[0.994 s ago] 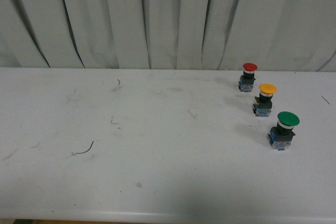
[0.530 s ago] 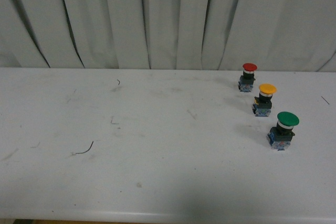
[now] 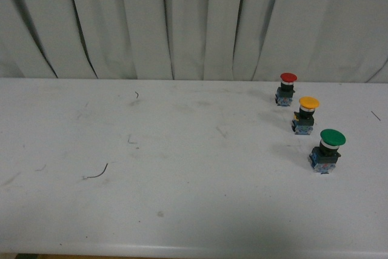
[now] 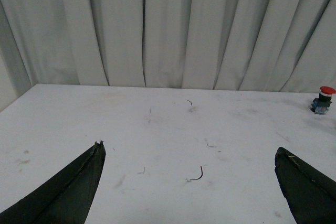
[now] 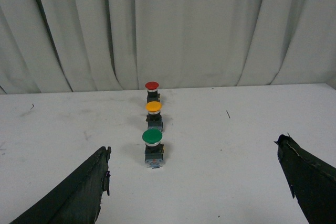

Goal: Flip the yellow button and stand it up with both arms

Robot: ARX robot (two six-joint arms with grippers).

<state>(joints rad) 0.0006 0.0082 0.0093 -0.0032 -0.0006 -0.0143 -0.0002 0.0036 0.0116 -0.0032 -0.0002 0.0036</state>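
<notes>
Pale pleated curtains hang behind our scuffed white table (image 3: 182, 210). Over the last second nothing on it has shifted, so we judge the task either already met or not begun: the small yellow-capped push button with black collar and blue-grey base (image 3: 305, 115) stands cap-up between the red-capped button (image 3: 286, 88) and the larger green-capped button (image 3: 327, 150). Our left gripper (image 4: 189, 182) and right gripper (image 5: 194, 182) hover spread wide, holding nothing, well short of it.
</notes>
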